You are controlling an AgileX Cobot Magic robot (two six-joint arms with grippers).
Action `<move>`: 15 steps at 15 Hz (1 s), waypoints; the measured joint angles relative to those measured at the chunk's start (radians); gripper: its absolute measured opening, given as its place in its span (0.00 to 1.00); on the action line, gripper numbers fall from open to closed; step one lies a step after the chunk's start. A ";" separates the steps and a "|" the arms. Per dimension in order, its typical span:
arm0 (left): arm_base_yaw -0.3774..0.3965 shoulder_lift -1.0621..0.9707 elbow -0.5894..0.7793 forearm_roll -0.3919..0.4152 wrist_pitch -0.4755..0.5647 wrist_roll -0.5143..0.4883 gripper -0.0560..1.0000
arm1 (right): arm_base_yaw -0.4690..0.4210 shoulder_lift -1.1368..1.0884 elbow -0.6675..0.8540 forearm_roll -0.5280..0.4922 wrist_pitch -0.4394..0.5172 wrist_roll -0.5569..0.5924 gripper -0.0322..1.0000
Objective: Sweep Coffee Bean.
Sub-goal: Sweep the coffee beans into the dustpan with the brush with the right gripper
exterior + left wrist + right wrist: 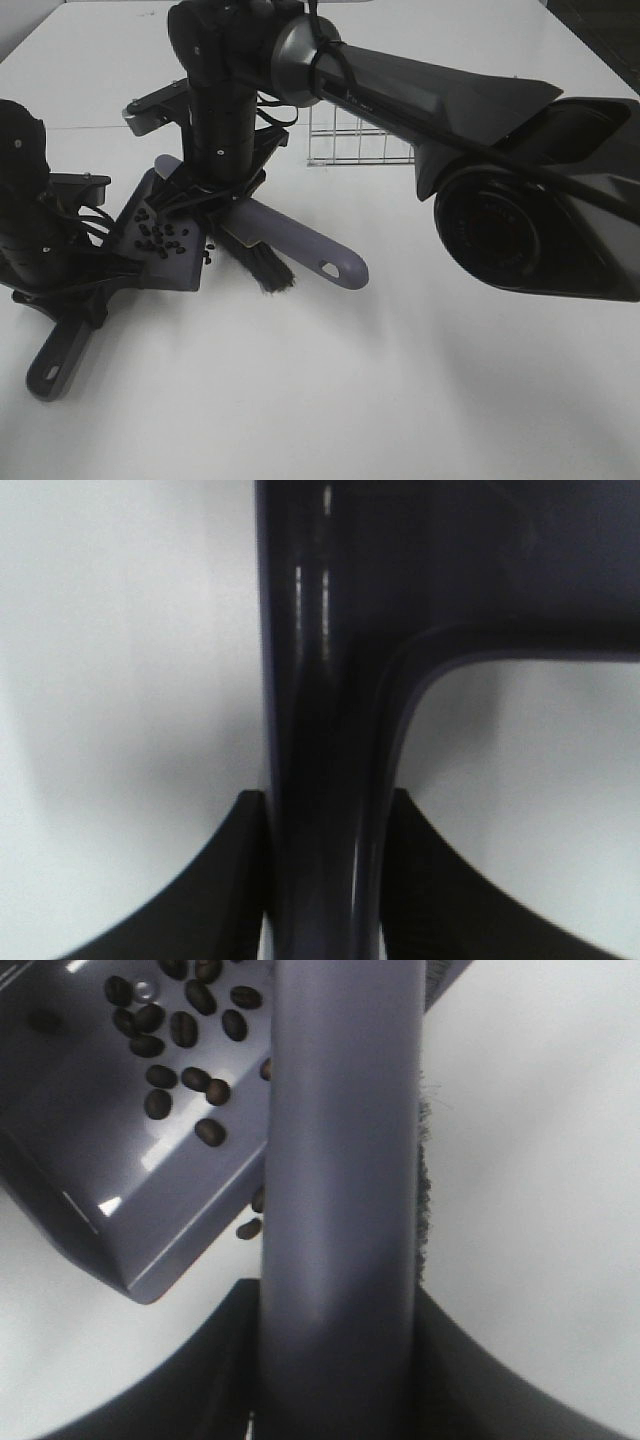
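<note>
**Strays at the pan's lip**

Most of the coffee bean (158, 236) scatter lies in the dustpan (90, 1160). A few sit just off its lip on the worktop (450, 400), beside the brush (300, 252). The right tool (335, 1300) pinches the brush handle, the left tool (322, 810) the dustpan handle. A hard stroke could flick strays away; a tilted pan would spill the rest.

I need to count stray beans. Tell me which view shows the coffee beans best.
Right wrist view: the coffee beans appear large and sharp on the dustpan, a few beside the brush handle. The exterior high view shows them as tiny dark specks. The left wrist view shows none.
</note>
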 joint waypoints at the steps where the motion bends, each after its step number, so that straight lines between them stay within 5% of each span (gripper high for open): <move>1: 0.000 0.000 0.000 0.000 0.000 0.000 0.30 | 0.002 -0.003 -0.014 -0.014 0.003 0.008 0.29; 6: 0.000 0.000 0.000 0.000 -0.001 0.000 0.30 | -0.007 -0.026 -0.061 -0.233 0.007 0.055 0.29; 15: 0.000 0.000 0.000 0.000 0.000 0.000 0.30 | -0.253 -0.142 -0.061 -0.146 0.017 0.060 0.29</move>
